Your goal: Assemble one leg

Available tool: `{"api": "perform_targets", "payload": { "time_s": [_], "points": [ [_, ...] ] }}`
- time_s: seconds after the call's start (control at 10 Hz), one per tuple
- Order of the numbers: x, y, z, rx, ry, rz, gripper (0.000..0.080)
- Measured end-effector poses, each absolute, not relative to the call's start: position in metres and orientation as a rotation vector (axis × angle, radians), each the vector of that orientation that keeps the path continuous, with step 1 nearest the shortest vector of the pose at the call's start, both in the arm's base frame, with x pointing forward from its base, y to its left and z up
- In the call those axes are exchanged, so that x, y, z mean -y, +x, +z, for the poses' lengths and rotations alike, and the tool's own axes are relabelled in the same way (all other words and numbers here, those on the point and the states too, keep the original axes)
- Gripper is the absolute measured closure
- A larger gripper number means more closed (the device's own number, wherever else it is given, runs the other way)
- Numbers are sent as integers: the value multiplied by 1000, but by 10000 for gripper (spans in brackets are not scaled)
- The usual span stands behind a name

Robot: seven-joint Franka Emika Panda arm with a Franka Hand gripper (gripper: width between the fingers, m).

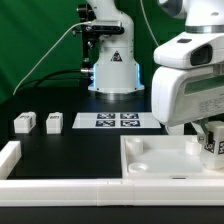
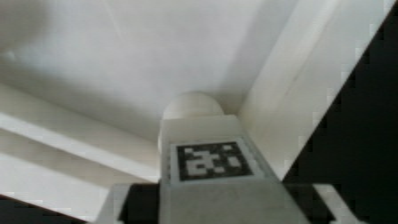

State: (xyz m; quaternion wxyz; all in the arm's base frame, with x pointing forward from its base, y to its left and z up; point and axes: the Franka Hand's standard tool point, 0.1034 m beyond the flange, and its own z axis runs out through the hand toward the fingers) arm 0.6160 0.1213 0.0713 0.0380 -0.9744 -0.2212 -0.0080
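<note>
My gripper is shut on a leg, a small white block with a black-and-white tag. It holds the leg upright over the corner of the white tabletop at the exterior view's right. In the wrist view the leg runs out from between my gripper and its rounded end sits at the tabletop's inner corner. I cannot tell whether the end touches the socket. Two more legs lie on the black table at the exterior view's left.
The marker board lies flat behind the tabletop, in front of the arm's base. A white border wall runs along the front at the exterior view's left. A green backdrop stands behind.
</note>
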Motion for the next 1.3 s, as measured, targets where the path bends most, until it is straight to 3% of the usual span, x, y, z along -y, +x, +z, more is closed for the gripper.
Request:
{"api": "perform_targets", "payload": {
  "time_s": [0.4, 1.3],
  "points": [
    [-121, 616, 71, 605, -3004, -22, 503],
    [-129, 615, 69, -1264, -2783, 21, 503]
  ]
}}
